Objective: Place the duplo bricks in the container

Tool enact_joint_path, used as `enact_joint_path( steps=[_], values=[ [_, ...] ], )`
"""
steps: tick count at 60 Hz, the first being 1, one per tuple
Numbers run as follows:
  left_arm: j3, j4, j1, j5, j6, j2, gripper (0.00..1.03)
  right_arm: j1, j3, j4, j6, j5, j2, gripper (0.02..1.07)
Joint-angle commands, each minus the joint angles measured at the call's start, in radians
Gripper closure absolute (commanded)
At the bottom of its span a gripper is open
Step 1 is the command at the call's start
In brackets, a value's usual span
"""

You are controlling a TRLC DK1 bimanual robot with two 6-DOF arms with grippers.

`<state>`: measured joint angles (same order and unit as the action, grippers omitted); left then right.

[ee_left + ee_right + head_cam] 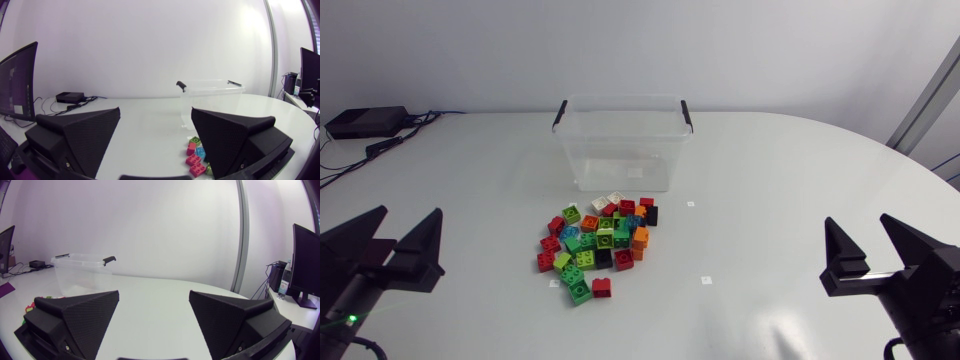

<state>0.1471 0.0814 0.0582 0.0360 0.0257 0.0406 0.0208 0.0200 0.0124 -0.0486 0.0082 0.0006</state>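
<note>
Left hand point(156, 110) and right hand point(154, 293) gape wide — bricks point(196, 155) half-hidden behind left finger point(235, 140).

both arms raised at the table's sides, left gripper point(400, 232) and right gripper point(868, 240) fingers spread apart, nothing held.

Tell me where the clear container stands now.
In the head view the clear container stands near the middle of the table, just behind the pile of duplo bricks.

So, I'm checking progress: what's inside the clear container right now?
The container looks empty; its clear walls hide nothing inside. The duplo bricks lie piled on the table in front of it.
</note>
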Motion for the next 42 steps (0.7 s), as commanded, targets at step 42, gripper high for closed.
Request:
enact_joint_path(
  steps=[42],
  values=[
    [0.582, 0.363, 0.172, 0.038, 0.014, 0.961, 0.05, 0.162, 0.186, 0.075, 0.009, 0.115, 0.331, 0.07]
  ],
)
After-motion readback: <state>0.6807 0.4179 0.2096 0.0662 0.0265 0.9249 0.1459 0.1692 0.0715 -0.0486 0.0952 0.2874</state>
